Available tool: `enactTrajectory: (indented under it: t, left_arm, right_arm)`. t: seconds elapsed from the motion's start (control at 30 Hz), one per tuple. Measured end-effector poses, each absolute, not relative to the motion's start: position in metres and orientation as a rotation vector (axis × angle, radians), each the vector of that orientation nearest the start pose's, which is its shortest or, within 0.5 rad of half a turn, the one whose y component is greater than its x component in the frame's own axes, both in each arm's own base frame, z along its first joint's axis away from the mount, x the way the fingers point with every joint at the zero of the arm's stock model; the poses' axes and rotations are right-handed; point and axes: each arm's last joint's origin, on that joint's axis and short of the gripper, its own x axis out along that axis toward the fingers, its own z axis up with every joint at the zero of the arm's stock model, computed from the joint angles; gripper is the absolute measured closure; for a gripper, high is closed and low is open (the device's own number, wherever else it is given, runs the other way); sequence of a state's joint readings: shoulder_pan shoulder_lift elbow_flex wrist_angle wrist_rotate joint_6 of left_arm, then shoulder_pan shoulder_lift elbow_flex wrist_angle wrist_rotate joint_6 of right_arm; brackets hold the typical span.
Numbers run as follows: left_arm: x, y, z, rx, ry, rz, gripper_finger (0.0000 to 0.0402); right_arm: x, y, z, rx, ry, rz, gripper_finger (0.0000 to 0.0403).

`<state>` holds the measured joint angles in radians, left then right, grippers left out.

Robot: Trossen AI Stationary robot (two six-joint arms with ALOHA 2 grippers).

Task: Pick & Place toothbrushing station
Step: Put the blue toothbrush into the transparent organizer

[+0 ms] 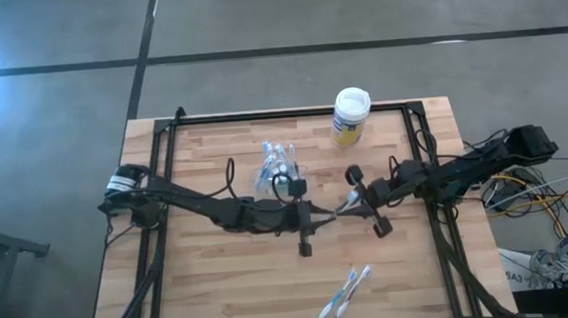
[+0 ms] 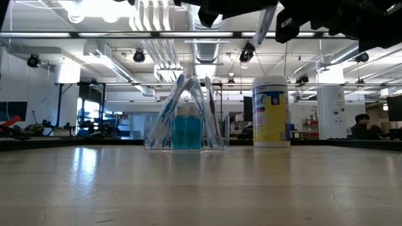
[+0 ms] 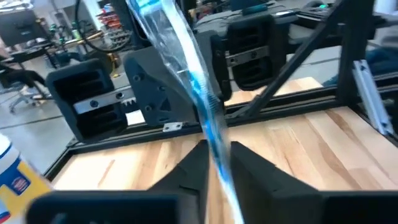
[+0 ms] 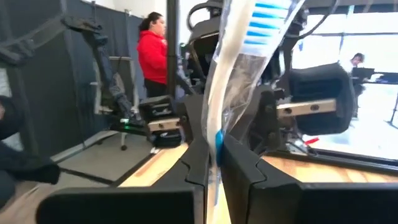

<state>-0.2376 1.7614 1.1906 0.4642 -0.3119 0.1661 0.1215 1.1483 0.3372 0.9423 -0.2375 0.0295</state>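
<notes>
1. The left gripper (image 1: 320, 215) and right gripper (image 1: 346, 207) meet above the middle of the wooden table (image 1: 213, 284), fingertip to fingertip, raised clear of the surface.
2. Between them is one wrapped toothbrush (image 3: 198, 93), white with blue markings, in a clear sleeve.
3. In the left wrist view the left gripper's fingers (image 3: 193, 171) stand close on either side of the toothbrush near its lower part; I cannot tell whether they press it or have slackened.
4. In the right wrist view the right gripper's fingers (image 4: 198, 163) are pinched against the toothbrush's shaft, gripping it.
5. The toothbrush's long axis runs steeply up out of each gripper, tilted rather than flat; in the low view it hangs at the top of the picture, slanting down and well above the table.
6. The clear plastic holder (image 1: 278, 167) stands behind the left gripper, toward the table's far edge near the middle. It holds several toothbrushes leaning upright, with small bottles of teal liquid (image 2: 186, 132) low inside.
7. Two more wrapped toothbrushes (image 1: 346, 293) lie flat near the near edge, side by side, their long axes running diagonally.
8. A white-lidded canister (image 1: 350, 116) with a yellow-blue label stands at the far edge, right of the holder.
</notes>
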Motion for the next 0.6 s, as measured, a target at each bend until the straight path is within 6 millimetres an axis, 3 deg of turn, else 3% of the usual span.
enactTrajectory:
  t: [0.3,0.6]
  left_arm:
    - [0.376,-0.086,0.282,0.206,0.226,0.013,0.0227]
    - [0.324,-0.086,0.305,0.102,0.383,0.022,0.0235]
  right_arm:
    - [0.213,0.034,0.219,0.023,-0.094,0.378,0.0385]
    - [0.193,0.031,0.225,0.017,0.014,0.362,0.0385]
